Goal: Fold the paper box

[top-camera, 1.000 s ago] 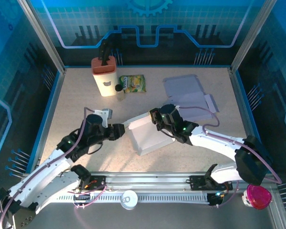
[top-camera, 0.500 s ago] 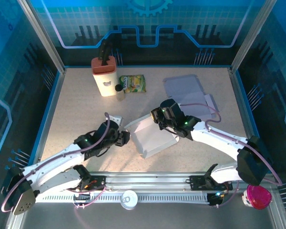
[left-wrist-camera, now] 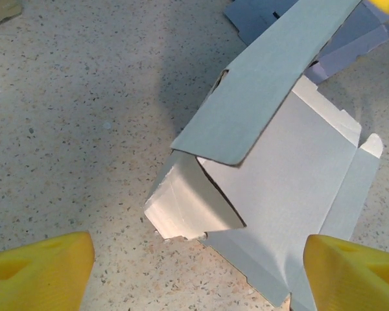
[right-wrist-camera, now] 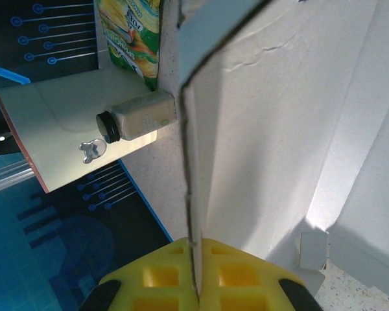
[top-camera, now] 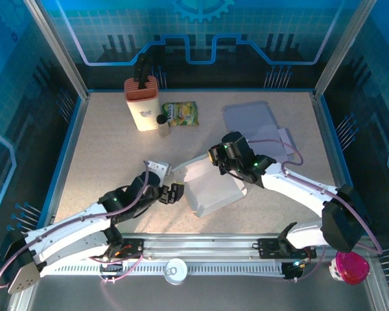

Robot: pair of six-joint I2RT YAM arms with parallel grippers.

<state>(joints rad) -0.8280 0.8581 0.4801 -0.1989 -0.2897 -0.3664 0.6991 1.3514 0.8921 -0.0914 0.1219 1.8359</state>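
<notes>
Paper box (top-camera: 211, 188): white card, part-folded, lying on the speckled table (top-camera: 104, 149) just below the centre of the top view, one long flap raised. Left gripper (top-camera: 175, 193): at the box's left edge in the top view. In the left wrist view its yellow fingertips (left-wrist-camera: 39, 269) sit in the two lower corners of the frame, wide apart with nothing between them, and the box's near corner lies just above the gap. Right gripper (top-camera: 219, 159): at the box's upper edge in the top view. In the right wrist view its yellow pads (right-wrist-camera: 162, 278) are pressed together on the thin edge of the raised flap. Other items, top view: orange-topped cream holder (top-camera: 142, 103), small dark-capped bottle (top-camera: 162, 122) and green snack packet (top-camera: 180, 114) at upper left; flat lilac cardboard sheets (top-camera: 249, 120) at upper right.
</notes>
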